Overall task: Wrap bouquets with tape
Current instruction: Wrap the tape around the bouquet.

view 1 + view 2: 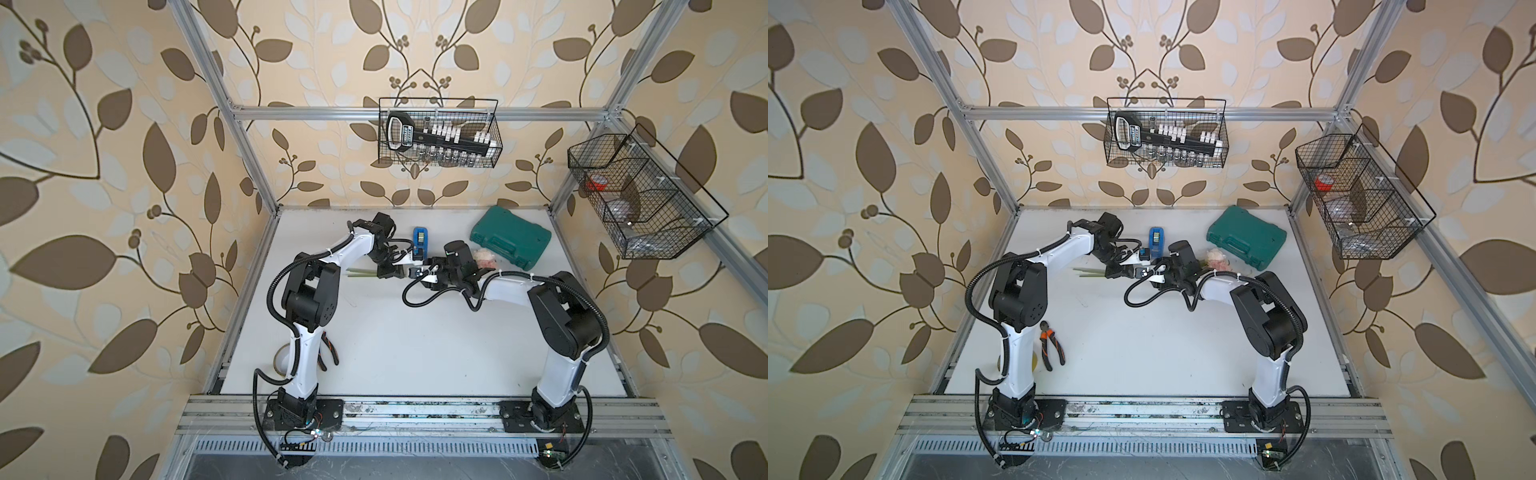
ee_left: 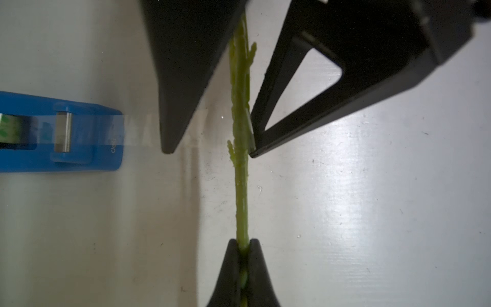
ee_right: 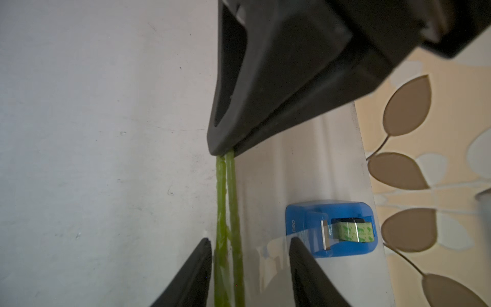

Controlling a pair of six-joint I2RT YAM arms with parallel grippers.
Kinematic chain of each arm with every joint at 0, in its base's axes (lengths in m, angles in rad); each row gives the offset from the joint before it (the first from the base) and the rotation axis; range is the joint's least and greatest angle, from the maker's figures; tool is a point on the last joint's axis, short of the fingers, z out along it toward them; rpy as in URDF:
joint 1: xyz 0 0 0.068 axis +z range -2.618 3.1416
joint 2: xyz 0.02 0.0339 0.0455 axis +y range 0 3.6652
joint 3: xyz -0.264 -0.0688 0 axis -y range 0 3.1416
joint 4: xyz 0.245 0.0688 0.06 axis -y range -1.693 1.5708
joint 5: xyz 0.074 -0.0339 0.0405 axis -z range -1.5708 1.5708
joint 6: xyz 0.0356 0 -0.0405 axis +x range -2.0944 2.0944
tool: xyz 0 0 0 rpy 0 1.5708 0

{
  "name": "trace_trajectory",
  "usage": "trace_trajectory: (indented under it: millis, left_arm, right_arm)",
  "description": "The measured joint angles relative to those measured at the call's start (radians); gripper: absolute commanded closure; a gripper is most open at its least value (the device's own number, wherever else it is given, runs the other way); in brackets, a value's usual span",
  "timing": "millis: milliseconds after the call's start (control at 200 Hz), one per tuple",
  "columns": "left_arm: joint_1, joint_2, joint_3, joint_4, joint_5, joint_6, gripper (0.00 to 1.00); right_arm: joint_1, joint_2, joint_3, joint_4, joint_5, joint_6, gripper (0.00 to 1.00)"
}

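top views: both arms meet over the far half of the table. the bouquet [image 1: 484,261] lies flat, blossoms right of the right arm's wrist, stems [image 1: 359,272] poking out left of the left gripper [image 1: 388,271]. the right gripper [image 1: 417,274] is just beside it on the right. the tape dispenser [image 1: 419,241] stands just far of both grippers. green case [image 1: 511,241] far right, pliers [image 1: 1051,345] near left by the left arm. jaws are too small to read here.

left wrist: left gripper [image 2: 243,247] pressed together, pinching the stems [image 2: 240,186]. right gripper [image 2: 210,151] spread, one finger on each side of the stems. the finger [image 2: 292,126] away from the dispenser sits against them or just beside, can't tell which. a clear tape strip [image 2: 138,130] runs from the dispenser [image 2: 79,138] to the other finger.

right wrist: right gripper [image 3: 249,240] jaws apart, stems [image 3: 229,207] between them, close to one finger, not clamped. tape strip [image 3: 276,245] bridges from the dispenser [image 3: 332,231] to the other finger [image 3: 303,265]. left gripper [image 3: 225,153] is closed on the stems further along.
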Motion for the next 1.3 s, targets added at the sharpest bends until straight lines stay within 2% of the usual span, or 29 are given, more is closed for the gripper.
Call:
trace_trajectory:
  millis: [155, 220, 320, 385, 475, 525, 645, 690, 765, 925, 1125, 1300]
  left_arm:
    - [0.0, 0.0, 0.0, 0.0, 0.0, 0.0, 1.0]
    - [0.0, 0.0, 0.0, 0.0, 0.0, 0.0, 1.0]
    - [0.0, 0.0, 0.003, 0.002, -0.001, 0.0, 1.0]
    - [0.007, 0.0, 0.006, 0.003, -0.001, 0.0, 1.0]
    - [0.008, 0.0, 0.011, 0.002, -0.002, 0.0, 1.0]
    - [0.009, 0.0, 0.013, 0.002, -0.005, -0.003, 0.76]
    - [0.012, 0.0, 0.016, 0.002, -0.01, -0.012, 0.33]
    - [0.012, 0.0, 0.017, 0.002, -0.017, -0.018, 0.26]
    - [0.012, 0.0, 0.023, -0.003, -0.024, -0.036, 0.2]
    - [0.012, 0.014, 0.096, -0.064, -0.029, -0.031, 0.18]
    - [0.012, 0.085, 0.213, -0.152, -0.031, -0.031, 0.21]
    - [0.012, 0.134, 0.24, -0.217, -0.04, -0.031, 0.3]
  right_arm:
    - [0.0, 0.015, 0.008, -0.004, 0.026, -0.019, 0.63]
    - [0.0, 0.025, 0.013, -0.006, 0.032, -0.024, 0.69]
    - [0.004, 0.04, 0.024, -0.011, 0.041, -0.034, 0.84]
    - [0.008, 0.045, 0.03, -0.013, 0.053, -0.055, 1.0]
    - [0.013, 0.046, 0.041, -0.02, 0.072, -0.07, 1.0]
    - [0.015, 0.046, 0.043, -0.021, 0.082, -0.08, 1.0]
    - [0.019, 0.044, 0.042, -0.022, 0.1, -0.108, 1.0]
    - [0.021, 0.039, 0.036, -0.019, 0.111, -0.121, 1.0]
    - [0.023, 0.023, 0.021, -0.011, 0.124, -0.144, 1.0]
    - [0.031, -0.014, -0.014, 0.037, 0.151, -0.188, 1.0]
    - [0.031, -0.054, -0.063, 0.099, 0.167, -0.236, 1.0]
    - [0.035, -0.059, -0.079, 0.135, 0.172, -0.267, 1.0]
